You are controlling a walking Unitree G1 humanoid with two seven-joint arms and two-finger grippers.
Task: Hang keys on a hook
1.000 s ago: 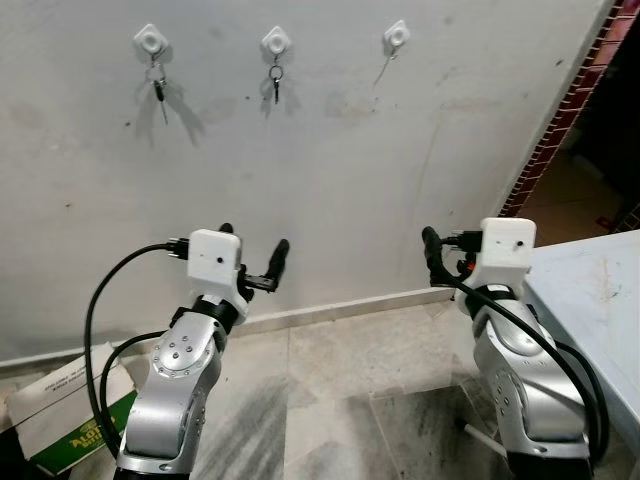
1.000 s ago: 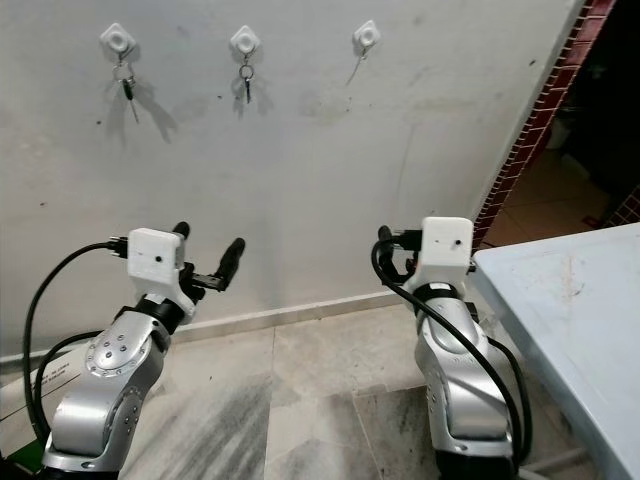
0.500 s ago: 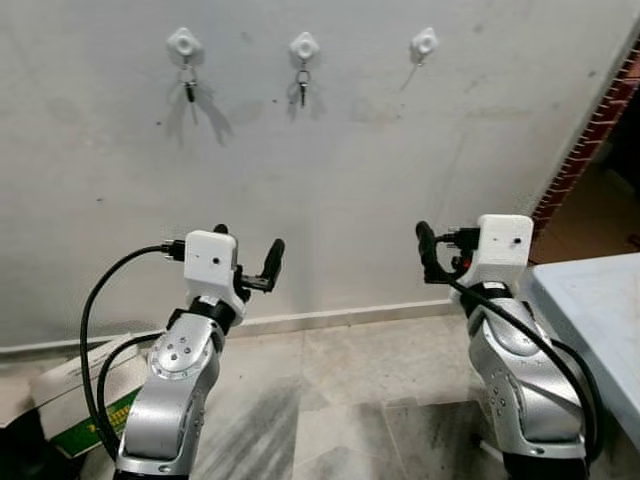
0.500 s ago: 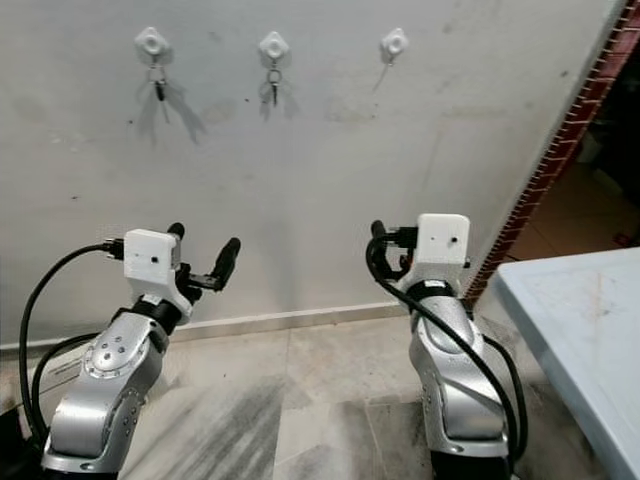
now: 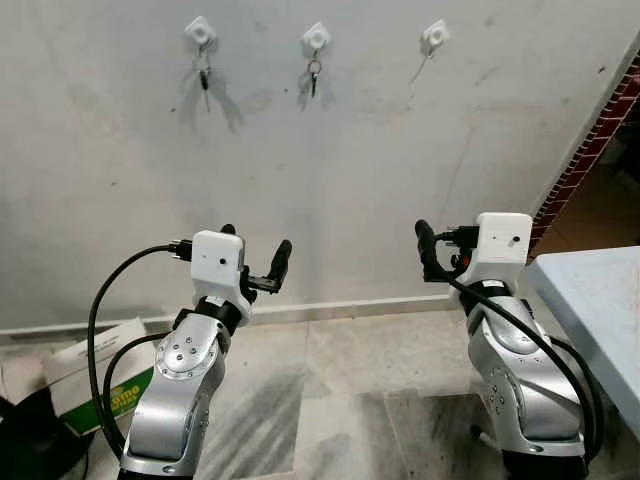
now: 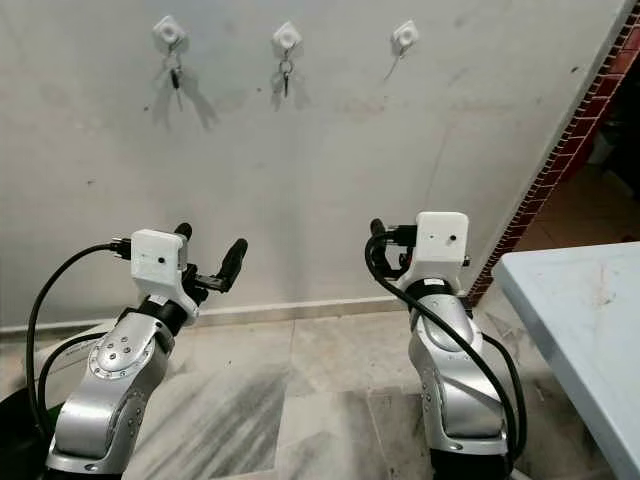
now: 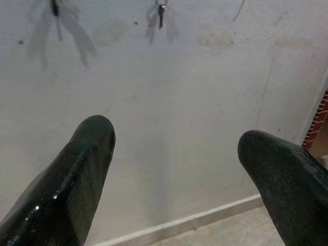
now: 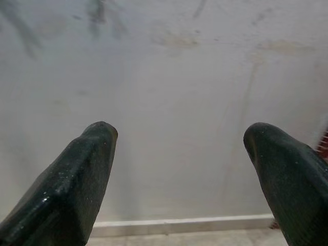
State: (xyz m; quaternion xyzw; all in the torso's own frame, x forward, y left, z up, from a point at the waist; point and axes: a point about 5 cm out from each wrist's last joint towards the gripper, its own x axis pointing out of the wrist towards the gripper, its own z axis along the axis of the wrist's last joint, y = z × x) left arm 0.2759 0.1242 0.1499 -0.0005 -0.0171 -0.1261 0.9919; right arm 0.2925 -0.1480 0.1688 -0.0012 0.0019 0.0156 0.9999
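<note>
Our left end effector (image 7: 174, 148) and right end effector (image 8: 179, 148) are both spread and empty. High above them, keys (image 5: 204, 78) and (image 5: 313, 76) hang from wall hooks; the third hook (image 5: 434, 36) sits above our right one.

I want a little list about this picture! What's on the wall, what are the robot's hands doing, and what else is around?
wall: three white hooks in a row
left hook: keys hanging
middle hook: keys hanging
right hook: no keys visible, just a thin shadow
left gripper: open, holding nothing, raised well below the hooks
right gripper: open, holding nothing, facing the wall
table: pale, on the robot's right
box: cardboard, on the floor at left
</note>
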